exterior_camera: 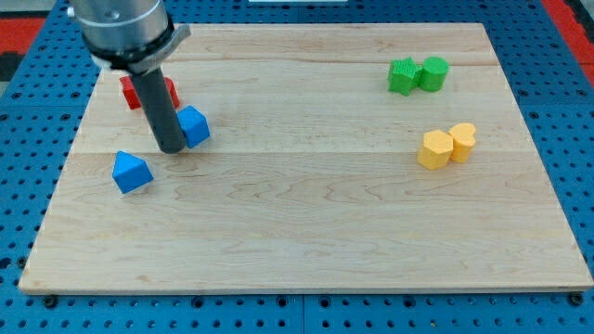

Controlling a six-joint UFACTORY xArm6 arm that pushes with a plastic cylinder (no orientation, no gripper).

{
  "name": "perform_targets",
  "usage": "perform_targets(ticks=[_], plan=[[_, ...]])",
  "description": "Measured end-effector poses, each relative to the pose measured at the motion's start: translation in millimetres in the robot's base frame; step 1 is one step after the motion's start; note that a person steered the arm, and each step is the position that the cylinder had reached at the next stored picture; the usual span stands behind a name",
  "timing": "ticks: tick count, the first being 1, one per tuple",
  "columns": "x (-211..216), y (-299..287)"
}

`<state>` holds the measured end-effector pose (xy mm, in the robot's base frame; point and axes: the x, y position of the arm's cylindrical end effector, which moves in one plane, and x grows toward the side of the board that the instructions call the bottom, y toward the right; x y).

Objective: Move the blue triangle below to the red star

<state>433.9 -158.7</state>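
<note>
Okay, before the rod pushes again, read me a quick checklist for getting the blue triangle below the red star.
1. Blue triangle in view, near the view's left: ok.
2. Red star located: cannot tell its shape, the arm hides much of it.
3. My tip at the triangle: not ok; it sits up and right of it, against the blue cube.
4. Triangle already below the star: roughly ok, but apart from it.
5. Green blocks and yellow blocks out of the way: ok.

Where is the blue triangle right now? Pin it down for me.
The blue triangle sits near the board's left edge, toward the view's bottom-left of my tip and apart from it, below the red star and the other blue block.
</note>
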Motion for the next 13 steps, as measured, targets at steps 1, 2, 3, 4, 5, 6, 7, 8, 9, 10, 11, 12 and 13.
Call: perform_targets(ticks=[1, 2, 3, 4, 5, 6, 7, 8, 9, 10, 11, 12, 13], plan=[[2, 0], [50, 62], [59, 104], [87, 73], [122, 41], [122, 36], [122, -44], [122, -45], [131, 37], [131, 41], [131, 23], [131, 23], [130, -27]])
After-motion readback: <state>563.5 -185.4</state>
